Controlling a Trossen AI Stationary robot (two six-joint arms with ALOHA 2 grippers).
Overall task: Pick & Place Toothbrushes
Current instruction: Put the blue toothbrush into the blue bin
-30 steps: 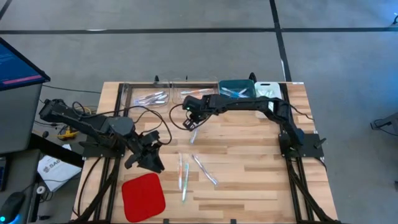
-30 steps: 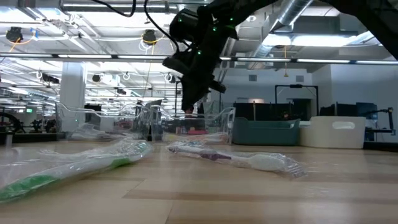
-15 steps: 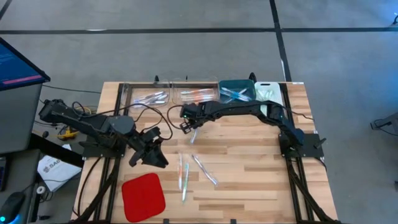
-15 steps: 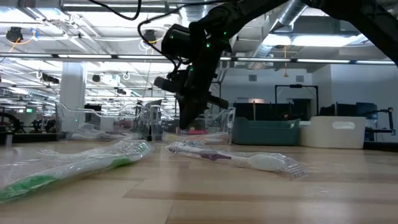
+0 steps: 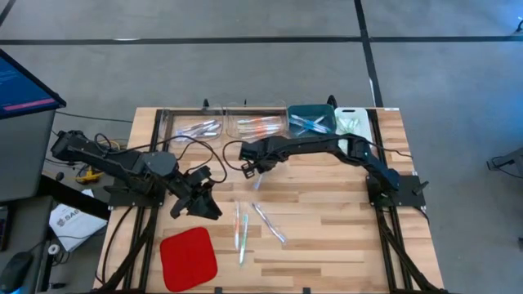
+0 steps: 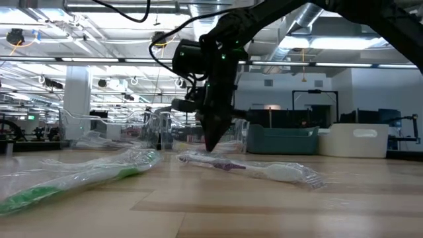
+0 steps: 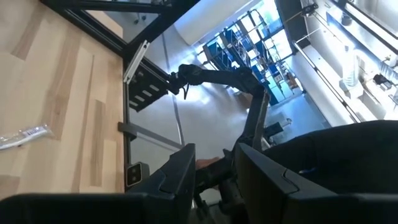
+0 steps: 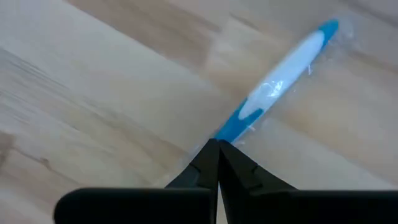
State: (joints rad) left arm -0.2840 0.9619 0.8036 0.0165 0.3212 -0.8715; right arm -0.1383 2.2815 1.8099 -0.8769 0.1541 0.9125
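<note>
Several wrapped toothbrushes lie flat on the wooden table: a blue-and-white one [image 8: 280, 78] [image 5: 255, 179], and three more [image 5: 238, 221] [image 5: 243, 242] [image 5: 269, 223] nearer the front edge. In the low view a green one [image 6: 79, 175] and a white one [image 6: 254, 169] show close up. My right gripper [image 8: 217, 148] [image 5: 248, 162] [image 6: 213, 148] is shut and points down, its tips at the blue one's blue end. My left gripper [image 5: 198, 204] [image 7: 214, 171] hovers open near the red pad [image 5: 188, 257], holding nothing. My right gripper's shut fingertips [image 8: 210, 157] stand at the blue handle end [image 8: 231, 127] of the blue-and-white toothbrush, coming from above and pointing down. The toothbrush lies flat on the table. Whether the tips touch it, I cannot tell.
Along the far edge stand two clear bins [image 5: 196, 127] [image 5: 257, 125], a teal bin [image 5: 310, 118] [image 6: 281, 140] and a white bin [image 5: 352, 120] [image 6: 357, 140], all with toothbrushes inside. Cables trail over the table's left part [image 5: 184, 151]. Bare wood lies to the right [image 5: 343, 212].
My right gripper has come down from above the table's middle toward the blue-and-white toothbrush, tipping from a slant until its fingers point straight down near the wood. The toothbrushes have stayed where they were.
</note>
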